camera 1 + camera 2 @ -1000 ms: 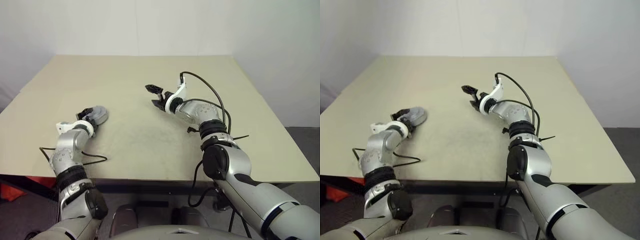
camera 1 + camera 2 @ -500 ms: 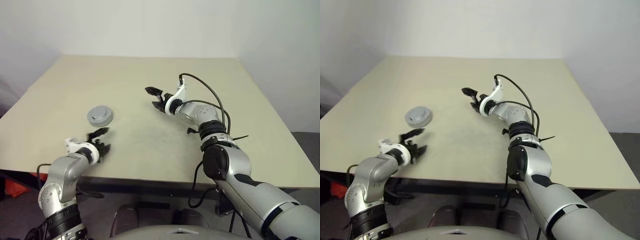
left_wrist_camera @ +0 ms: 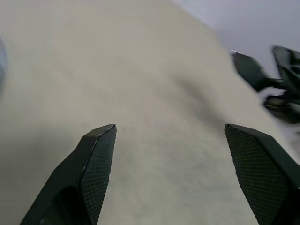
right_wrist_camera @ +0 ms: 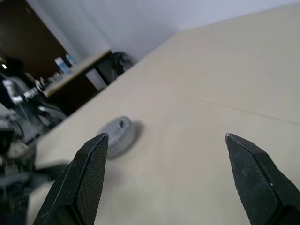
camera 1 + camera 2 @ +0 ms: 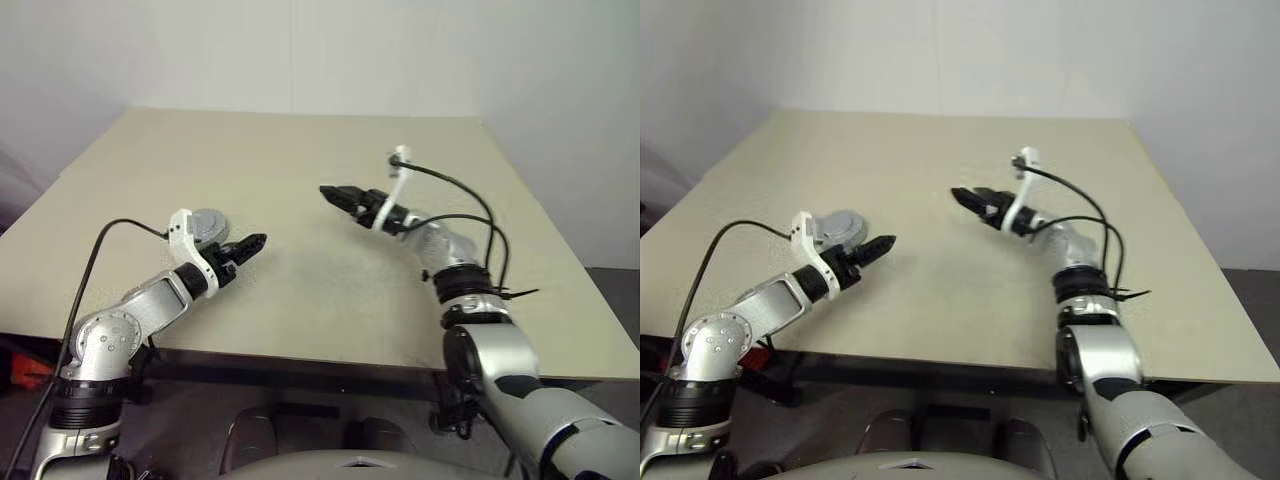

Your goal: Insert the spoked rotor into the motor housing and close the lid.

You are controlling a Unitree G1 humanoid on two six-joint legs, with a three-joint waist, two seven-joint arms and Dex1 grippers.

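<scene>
Left eye view: I see the motor housing [image 5: 203,227], a closed grey round unit with the lid on top, resting on the table [image 5: 300,150] toward its left edge, nearer the front edge than the back. My left gripper [image 5: 247,245] hangs above the table just to the right of the housing and clear of it, empty. My right gripper [image 5: 338,196] hovers over the middle of the table, well apart from the housing, pointing left, empty.

Right eye view: same layout; nothing further to note.

Left wrist view: both black fingers [image 3: 96,161] stand spread wide over bare tabletop, nothing between them. The right gripper's fingers show beyond, above the table.

Right wrist view: fingers [image 4: 89,173] spread wide, nothing between them. The housing [image 4: 118,136] sits on the table beyond, untouched. I cannot make out the spoked rotor.
</scene>
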